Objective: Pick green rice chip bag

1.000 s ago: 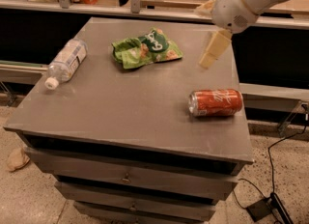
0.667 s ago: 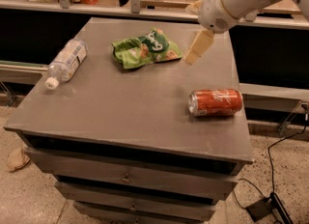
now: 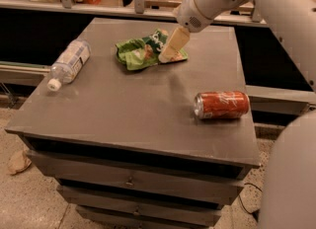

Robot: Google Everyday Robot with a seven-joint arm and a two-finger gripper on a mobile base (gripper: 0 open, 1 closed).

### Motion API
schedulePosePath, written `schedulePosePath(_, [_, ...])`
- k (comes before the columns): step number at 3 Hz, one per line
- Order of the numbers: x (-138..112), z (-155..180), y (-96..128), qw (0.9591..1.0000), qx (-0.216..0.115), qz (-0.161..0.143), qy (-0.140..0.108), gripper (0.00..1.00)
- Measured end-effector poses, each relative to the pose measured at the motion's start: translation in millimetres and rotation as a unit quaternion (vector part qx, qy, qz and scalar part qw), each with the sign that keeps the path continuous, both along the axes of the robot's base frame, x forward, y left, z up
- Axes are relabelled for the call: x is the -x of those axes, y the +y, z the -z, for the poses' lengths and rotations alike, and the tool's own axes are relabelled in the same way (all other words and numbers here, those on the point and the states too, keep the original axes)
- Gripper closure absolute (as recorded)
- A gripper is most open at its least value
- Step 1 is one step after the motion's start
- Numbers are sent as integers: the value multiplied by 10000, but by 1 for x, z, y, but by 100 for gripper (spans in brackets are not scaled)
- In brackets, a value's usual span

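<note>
The green rice chip bag (image 3: 138,53) lies crumpled on the far middle of the grey cabinet top (image 3: 133,104). It is light green with a dark green patch and white lettering. My gripper (image 3: 166,55) hangs from the white arm that reaches in from the upper right. It points down and to the left over the bag's right end and covers part of it. I cannot tell whether it touches the bag.
An orange-red soda can (image 3: 222,104) lies on its side near the right front. A clear plastic bottle (image 3: 69,62) lies on its side at the left edge. Shelving and a glass rail stand behind the cabinet. Drawers are below.
My gripper has moved left from beside the bag's right edge to over the bag's right end. The bag, can and bottle have not moved.
</note>
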State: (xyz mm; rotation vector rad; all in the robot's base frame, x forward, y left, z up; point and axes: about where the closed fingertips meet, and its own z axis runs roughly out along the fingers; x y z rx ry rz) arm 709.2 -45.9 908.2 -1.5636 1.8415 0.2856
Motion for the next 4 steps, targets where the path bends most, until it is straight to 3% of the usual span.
schedulePosePath(1, [-12,21,22,9997,-30,11,232,0])
schedulePosePath(3, [-26,47,35,9989,-418,101,189,6])
schedulePosePath(4, [-30,55,33,9984,-514,179,172,28])
